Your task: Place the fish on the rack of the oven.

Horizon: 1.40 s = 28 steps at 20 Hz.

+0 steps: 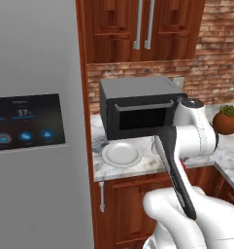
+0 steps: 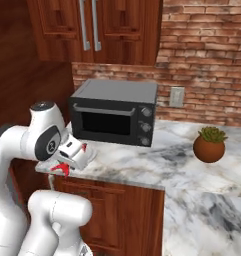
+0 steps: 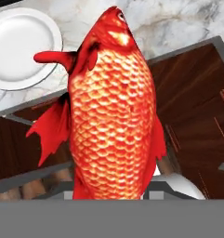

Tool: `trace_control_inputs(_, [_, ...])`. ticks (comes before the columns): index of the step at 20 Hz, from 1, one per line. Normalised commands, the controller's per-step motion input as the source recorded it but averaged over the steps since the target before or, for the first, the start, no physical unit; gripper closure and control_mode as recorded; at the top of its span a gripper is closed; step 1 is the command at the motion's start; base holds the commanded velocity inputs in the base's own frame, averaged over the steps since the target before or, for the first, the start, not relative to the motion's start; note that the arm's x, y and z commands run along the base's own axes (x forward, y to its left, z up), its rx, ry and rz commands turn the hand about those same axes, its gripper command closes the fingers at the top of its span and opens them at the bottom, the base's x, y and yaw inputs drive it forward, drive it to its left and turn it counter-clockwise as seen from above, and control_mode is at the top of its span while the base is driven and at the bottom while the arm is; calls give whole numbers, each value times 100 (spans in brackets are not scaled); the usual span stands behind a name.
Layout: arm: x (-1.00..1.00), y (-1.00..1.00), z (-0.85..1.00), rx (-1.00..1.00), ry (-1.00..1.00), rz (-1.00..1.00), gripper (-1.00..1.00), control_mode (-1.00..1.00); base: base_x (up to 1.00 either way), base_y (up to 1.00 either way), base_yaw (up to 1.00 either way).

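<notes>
The fish (image 3: 114,116) is red-orange and scaly and looms large in the hand view, head up and tail toward the camera. My gripper (image 2: 66,164) is shut on it, and the fingers show on either side of the fish's body at the bottom of the hand view. In the right base view the fish (image 2: 62,169) shows as red fins under the hand, just off the counter's front edge. A red sliver of the fish (image 1: 183,167) peeks from behind my forearm in the left base view. The oven and its rack are out of view.
A small black toaster oven (image 2: 114,114) stands on the marble counter (image 2: 187,165), with a round white plate (image 1: 122,154) in front of it. A potted plant (image 2: 209,145) sits to the right. A grey fridge (image 1: 36,146) stands to the left, with wooden cabinets below.
</notes>
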Motion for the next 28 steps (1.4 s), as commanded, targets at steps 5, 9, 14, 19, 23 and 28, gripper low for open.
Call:
trace_control_inputs(5, [0, 0, 0, 0, 0, 0, 100, 100, -93, 83, 19])
trace_control_inputs(9, [0, 0, 0, 0, 0, 0, 100, 100, -35, 100, 45])
trace_control_inputs(14, [0, 0, 0, 0, 0, 0, 100, 100, -33, 100, 41])
trace_control_inputs(19, [0, 0, 0, 0, 0, 0, 100, 100, 4, 100, 26])
trace_control_inputs(23, [0, 0, 0, 0, 0, 0, 100, 100, 17, 100, 5])
trace_control_inputs(28, [0, 0, 0, 0, 0, 0, 100, 100, 20, 62, 1])
